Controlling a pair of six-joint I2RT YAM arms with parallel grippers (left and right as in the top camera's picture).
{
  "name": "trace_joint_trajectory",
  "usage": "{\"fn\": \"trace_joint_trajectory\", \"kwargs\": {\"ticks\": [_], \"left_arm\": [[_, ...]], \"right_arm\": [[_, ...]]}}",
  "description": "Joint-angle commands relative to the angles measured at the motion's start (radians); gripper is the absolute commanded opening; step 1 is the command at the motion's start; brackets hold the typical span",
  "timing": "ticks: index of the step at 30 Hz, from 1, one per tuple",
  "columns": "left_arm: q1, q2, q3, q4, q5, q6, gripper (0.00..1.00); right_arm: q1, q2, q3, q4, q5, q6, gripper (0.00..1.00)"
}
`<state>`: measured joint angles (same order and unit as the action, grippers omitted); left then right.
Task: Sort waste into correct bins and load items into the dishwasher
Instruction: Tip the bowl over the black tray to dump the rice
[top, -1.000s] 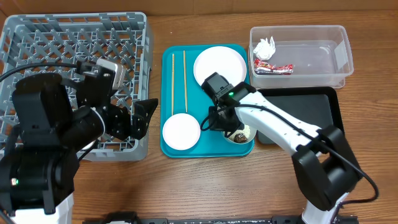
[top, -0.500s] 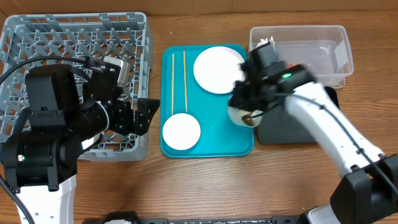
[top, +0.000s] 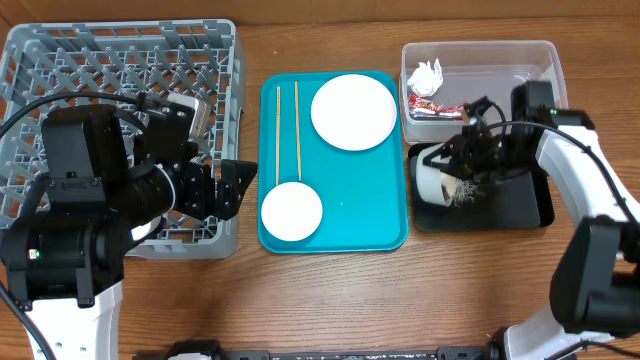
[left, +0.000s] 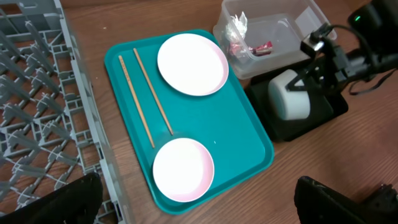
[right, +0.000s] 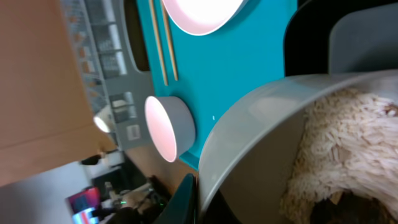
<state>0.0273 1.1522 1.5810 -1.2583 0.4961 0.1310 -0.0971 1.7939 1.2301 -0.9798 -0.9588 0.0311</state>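
Over the black tray (top: 520, 205) by the desk's right edge, the right gripper (top: 462, 162) pinches the rim of a small white bowl (top: 432, 175), tipped on its side with its mouth towards the tray. White rice grains (top: 462, 192) cling inside the bowl and gather at its lip against the tray's surface. Just beyond, in the far-right corner, the clear tub (top: 500, 100) holds a crumpled white tissue (top: 425, 75) and a red snack wrapper (top: 440, 110) at its left end. At the desk's centre, the teal tray (top: 350, 200) carries a round white plate (top: 353, 112) at its far right, two chopsticks (top: 287, 120) lying parallel along its left side, and a second white bowl (top: 291, 211) upright near its front-left corner. Between the teal tray and the grey dish rack (top: 90, 70) at the far-left corner, the left gripper (top: 228, 188) hangs with fingers spread wide, holding nothing.
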Motion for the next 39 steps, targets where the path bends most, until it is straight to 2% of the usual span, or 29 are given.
{"fn": "trace_joint_trajectory", "kwargs": {"ticks": [1, 5, 11, 13, 19, 22, 24, 25, 27, 28, 30, 31, 32, 33, 34, 35, 37, 39], "left_arm": [[-0.004, 0.0, 0.008, -0.002, -0.005, 0.003, 1.0], [-0.004, 0.0, 0.008, -0.002, -0.005, 0.003, 1.0], [-0.004, 0.0, 0.008, -0.002, -0.005, 0.003, 1.0], [-0.004, 0.0, 0.008, -0.002, -0.005, 0.003, 1.0], [-0.004, 0.0, 0.008, -0.002, -0.006, 0.003, 1.0], [-0.004, 0.0, 0.008, -0.007, -0.006, 0.003, 1.0], [-0.004, 0.0, 0.008, -0.013, -0.006, 0.003, 1.0], [-0.004, 0.0, 0.008, -0.013, -0.006, 0.003, 1.0], [-0.004, 0.0, 0.008, -0.013, -0.006, 0.003, 1.0], [-0.004, 0.0, 0.008, -0.012, -0.006, 0.003, 1.0], [-0.004, 0.0, 0.008, -0.013, -0.006, 0.003, 1.0], [-0.004, 0.0, 0.008, -0.013, -0.006, 0.003, 1.0], [-0.004, 0.0, 0.008, -0.013, -0.006, 0.003, 1.0], [-0.004, 0.0, 0.008, -0.012, -0.006, 0.003, 1.0], [-0.004, 0.0, 0.008, -0.012, -0.006, 0.003, 1.0], [-0.004, 0.0, 0.008, -0.011, -0.006, 0.003, 1.0], [-0.004, 0.0, 0.008, -0.013, -0.006, 0.003, 1.0], [-0.004, 0.0, 0.008, -0.014, -0.005, 0.003, 1.0]], "right_arm": [[-0.056, 0.01, -0.053, 0.05, -0.273, -0.128, 0.04], [-0.125, 0.01, -0.063, 0.009, -0.474, -0.294, 0.04], [-0.196, 0.01, -0.063, -0.055, -0.483, -0.332, 0.04], [-0.199, 0.01, -0.064, -0.085, -0.472, -0.387, 0.04], [-0.199, 0.011, -0.064, -0.055, -0.432, -0.398, 0.04], [-0.204, 0.016, -0.064, -0.047, -0.446, -0.291, 0.04], [-0.204, 0.011, -0.064, -0.102, -0.502, -0.39, 0.04], [-0.203, 0.011, -0.064, -0.094, -0.47, -0.401, 0.04], [-0.204, 0.016, -0.065, -0.066, -0.409, -0.31, 0.04], [-0.207, 0.017, -0.066, -0.085, -0.448, -0.283, 0.04], [-0.206, 0.011, -0.066, -0.148, -0.525, -0.407, 0.04], [-0.206, 0.011, -0.066, -0.146, -0.505, -0.445, 0.04], [-0.206, 0.014, -0.066, -0.114, -0.445, -0.431, 0.04], [-0.208, 0.017, -0.066, -0.082, -0.399, -0.355, 0.04], [-0.209, 0.019, -0.066, -0.074, -0.395, -0.268, 0.04], [-0.209, 0.019, -0.066, -0.083, -0.435, -0.252, 0.04], [-0.204, 0.014, -0.066, -0.126, -0.512, -0.347, 0.04], [-0.201, 0.016, -0.066, -0.095, -0.459, -0.347, 0.04]]}}
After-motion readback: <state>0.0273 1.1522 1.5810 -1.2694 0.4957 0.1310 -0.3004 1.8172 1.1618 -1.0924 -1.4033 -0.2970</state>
